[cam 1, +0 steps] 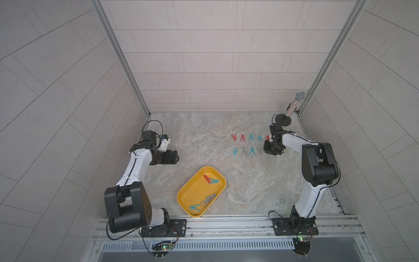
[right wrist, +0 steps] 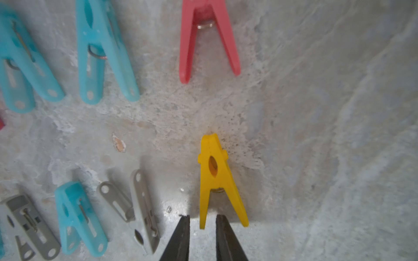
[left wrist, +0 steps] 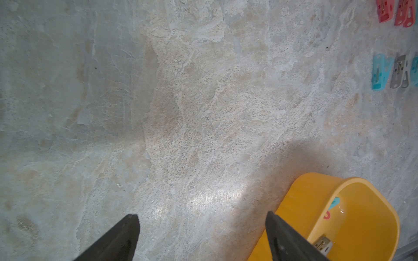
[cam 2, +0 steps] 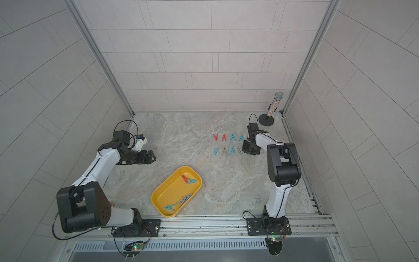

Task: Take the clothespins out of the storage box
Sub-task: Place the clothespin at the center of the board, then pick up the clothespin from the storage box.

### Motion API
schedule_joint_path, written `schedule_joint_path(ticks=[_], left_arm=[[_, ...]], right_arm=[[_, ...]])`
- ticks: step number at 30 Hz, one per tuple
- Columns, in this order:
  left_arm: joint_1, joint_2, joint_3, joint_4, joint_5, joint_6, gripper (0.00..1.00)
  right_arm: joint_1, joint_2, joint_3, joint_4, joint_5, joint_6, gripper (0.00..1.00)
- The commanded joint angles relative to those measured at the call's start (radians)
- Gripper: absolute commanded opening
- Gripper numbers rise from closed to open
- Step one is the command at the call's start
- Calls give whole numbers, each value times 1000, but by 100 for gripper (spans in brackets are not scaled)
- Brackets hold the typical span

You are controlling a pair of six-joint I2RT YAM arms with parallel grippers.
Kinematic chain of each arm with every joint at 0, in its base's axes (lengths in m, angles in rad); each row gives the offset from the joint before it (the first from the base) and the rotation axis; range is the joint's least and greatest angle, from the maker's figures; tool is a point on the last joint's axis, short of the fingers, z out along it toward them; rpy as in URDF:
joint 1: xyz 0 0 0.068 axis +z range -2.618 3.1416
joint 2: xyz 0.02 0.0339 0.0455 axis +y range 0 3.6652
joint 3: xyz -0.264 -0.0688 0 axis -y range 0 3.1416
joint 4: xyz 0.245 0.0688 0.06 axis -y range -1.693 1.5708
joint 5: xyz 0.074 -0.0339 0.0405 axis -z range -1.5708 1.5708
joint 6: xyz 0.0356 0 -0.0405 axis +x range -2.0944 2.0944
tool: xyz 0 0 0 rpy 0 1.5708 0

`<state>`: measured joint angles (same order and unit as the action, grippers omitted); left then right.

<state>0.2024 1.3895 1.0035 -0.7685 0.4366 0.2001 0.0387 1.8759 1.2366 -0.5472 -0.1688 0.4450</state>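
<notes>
Right jaws stand narrowly parted at lower centre, gripping nothing; a leg of the yellow clothespin [right wrist: 214, 180] shows in their gap. Left jaws gape wide, empty.

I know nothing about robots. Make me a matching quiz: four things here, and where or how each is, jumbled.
1 storage box
2 yellow clothespin
3 microphone
4 left end effector

A upright in a far corner
B open, holding nothing
C lying flat on the table, outside the box
D several pegs inside

Pairs: 1-D, 2-C, 3-A, 4-B
</notes>
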Motion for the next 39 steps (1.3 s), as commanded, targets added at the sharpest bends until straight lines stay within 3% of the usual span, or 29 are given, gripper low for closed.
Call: schedule_joint_path(ticks=[1,12,17,21,31,39], left_arm=[[-3,-15,0,-17,-6,12,95],[-3,-13,0,-15,-8,10,95],[-3,-9,0,-15,-10,10,95],[-3,-8,0,-14,-16,10,95],[-3,-5,0,-14,-16,11,95],[-3,-8,1,-16,-13,9,95]], right_arm=[[4,-75,-2,-48,-11,-2,25],[86,-334,-55,-79,-100,4,31],[253,-451,-54,-78,-94,-56,34],[456,-483,-44,-69,-60,-143,34],[859,-323,35,-57,-124,-353,34],[999,-91,208,-158,-22,-415,34]])
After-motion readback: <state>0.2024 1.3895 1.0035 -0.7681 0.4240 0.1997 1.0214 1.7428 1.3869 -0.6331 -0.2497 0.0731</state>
